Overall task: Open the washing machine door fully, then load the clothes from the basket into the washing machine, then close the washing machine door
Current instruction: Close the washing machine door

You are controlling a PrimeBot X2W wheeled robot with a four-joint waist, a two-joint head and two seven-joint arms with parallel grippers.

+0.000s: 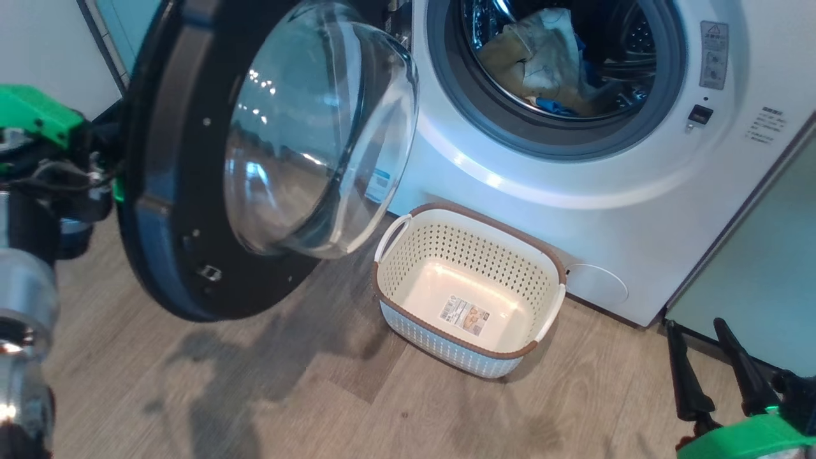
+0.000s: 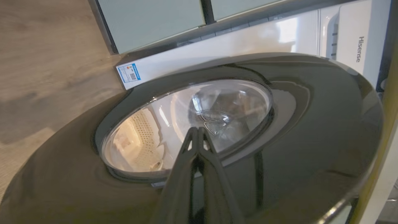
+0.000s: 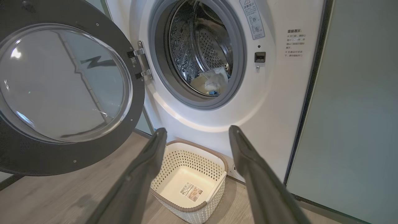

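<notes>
My left arm reaches behind the open door. Its claw is clenched tight and empty, tips aimed at the glossy black face by the domed glass; I can't tell if they touch. My right claw hangs low, spread wide, holding nothing. Soft yellow clothes lie in the washing machine. The perforated basket sits on the wood floor.
</notes>
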